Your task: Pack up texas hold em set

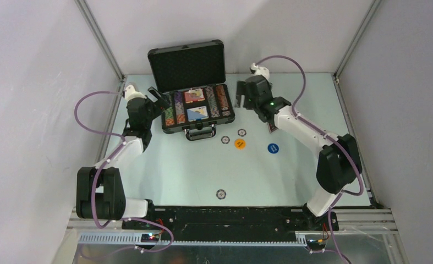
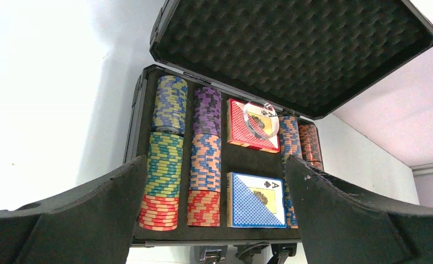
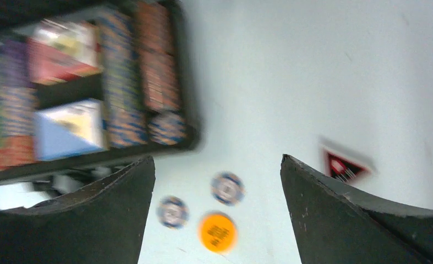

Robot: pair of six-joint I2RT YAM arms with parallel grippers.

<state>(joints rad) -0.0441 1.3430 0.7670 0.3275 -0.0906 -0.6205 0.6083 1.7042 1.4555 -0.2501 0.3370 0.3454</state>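
Firstly, at the left of the top view we enter the left gripper (image 1: 159, 98): jaws spread wide, nothing held, just beside the case's left end.

Next, upper centre on the table (image 1: 164, 170), we enter the black briefcase (image 1: 186, 61), lid raised, foam-lined, handle facing the arm bases. Contents:
- rows of multicoloured chips (image 2: 164, 159)
- a red-patterned deck (image 2: 239, 132) with a clear button (image 2: 258, 118) lying on it
- a blue-patterned deck (image 2: 255, 201) below it

Loose below the case we enter:
- a patterned chip (image 1: 225, 139)
- a second chip (image 1: 241, 132)
- an orange button (image 1: 240, 143)
- a blue button (image 1: 273, 148)
- a lone chip (image 1: 220, 193), lower centre

To the case's right we enter the right gripper (image 1: 241, 98), jaws wide, empty. The dark card lies on the table, right of centre in the right wrist view.
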